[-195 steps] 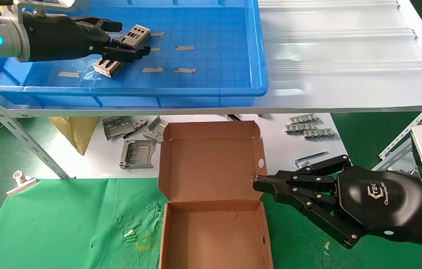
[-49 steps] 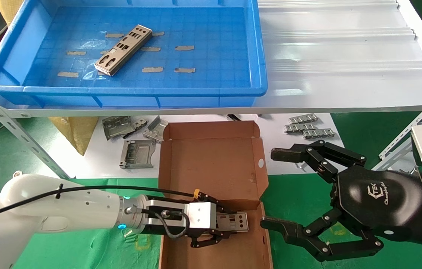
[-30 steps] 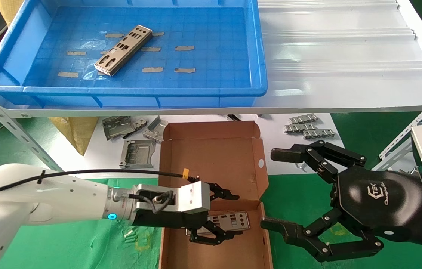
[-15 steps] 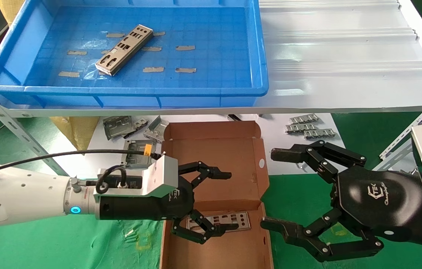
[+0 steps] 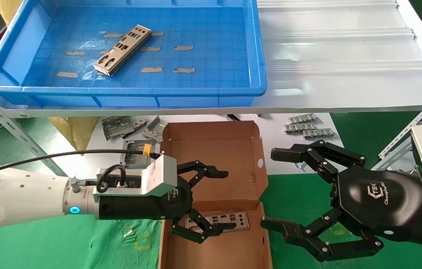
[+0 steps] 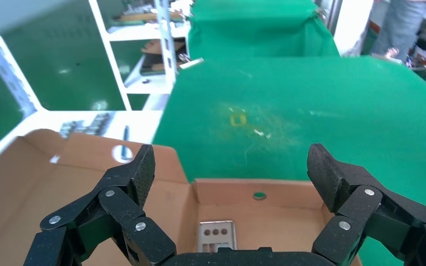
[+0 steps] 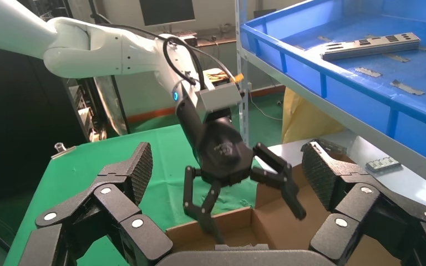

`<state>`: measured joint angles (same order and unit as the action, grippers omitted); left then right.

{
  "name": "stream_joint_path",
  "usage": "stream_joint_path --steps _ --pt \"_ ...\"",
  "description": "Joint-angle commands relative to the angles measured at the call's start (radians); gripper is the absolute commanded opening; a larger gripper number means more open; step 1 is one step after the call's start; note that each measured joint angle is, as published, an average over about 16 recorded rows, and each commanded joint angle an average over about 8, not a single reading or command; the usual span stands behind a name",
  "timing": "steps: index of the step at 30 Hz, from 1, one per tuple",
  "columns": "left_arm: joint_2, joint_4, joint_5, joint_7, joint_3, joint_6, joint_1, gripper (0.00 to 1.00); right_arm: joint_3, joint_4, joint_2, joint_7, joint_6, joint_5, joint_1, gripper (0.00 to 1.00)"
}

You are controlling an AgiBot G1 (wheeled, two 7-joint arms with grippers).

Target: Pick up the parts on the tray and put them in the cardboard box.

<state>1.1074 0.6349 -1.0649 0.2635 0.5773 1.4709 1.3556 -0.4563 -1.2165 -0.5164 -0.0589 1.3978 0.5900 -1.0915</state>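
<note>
A stack of silver punched parts [image 5: 122,50] lies slantwise on the floor of the blue tray [image 5: 196,90], also seen in the right wrist view [image 7: 370,45]. Another part [image 5: 233,219] lies flat in the brown cardboard box [image 5: 214,250], and shows in the left wrist view [image 6: 216,236]. My left gripper [image 5: 225,199] hangs open and empty over the box, above that part; it shows in the right wrist view [image 7: 252,208]. My right gripper [image 5: 277,189] is open and empty just right of the box.
The box lid [image 5: 211,164] stands open behind the box. Grey stamped brackets [image 5: 136,153] and ridged strips [image 5: 308,129] lie on the white sheet under the shelf. A slanted metal shelf brace [image 5: 12,130] runs at the left. Green cloth covers the table.
My left gripper carried a part from the tray down into the box, opened and let it go, then rose and drew back. My right gripper opened wide beside the box.
</note>
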Motion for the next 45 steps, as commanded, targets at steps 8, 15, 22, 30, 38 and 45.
stream_joint_path --steps 8,15,22,30,38,45 --pt "-0.072 0.095 0.049 -0.066 -0.043 0.004 -0.041 1.0 0.0 0.0 0.0 0.0 0.0 0.0 0.0 1.0" --pt "-0.134 0.175 0.09 -0.122 -0.08 0.007 -0.076 1.0 0.0 0.0 0.0 0.0 0.0 0.0 0.0 1.0" --pt "-0.196 0.256 0.132 -0.178 -0.118 0.01 -0.111 1.0 0.0 0.0 0.0 0.0 0.0 0.0 0.0 1.0" --pt "-0.267 0.349 0.18 -0.243 -0.16 0.013 -0.151 1.0 0.0 0.0 0.0 0.0 0.0 0.0 0.0 1.0" --pt "-0.338 0.442 0.228 -0.307 -0.203 0.017 -0.191 1.0 0.0 0.0 0.0 0.0 0.0 0.0 0.0 1.0" --pt "-0.399 0.522 0.269 -0.363 -0.24 0.02 -0.226 1.0 0.0 0.0 0.0 0.0 0.0 0.0 0.0 1.0"
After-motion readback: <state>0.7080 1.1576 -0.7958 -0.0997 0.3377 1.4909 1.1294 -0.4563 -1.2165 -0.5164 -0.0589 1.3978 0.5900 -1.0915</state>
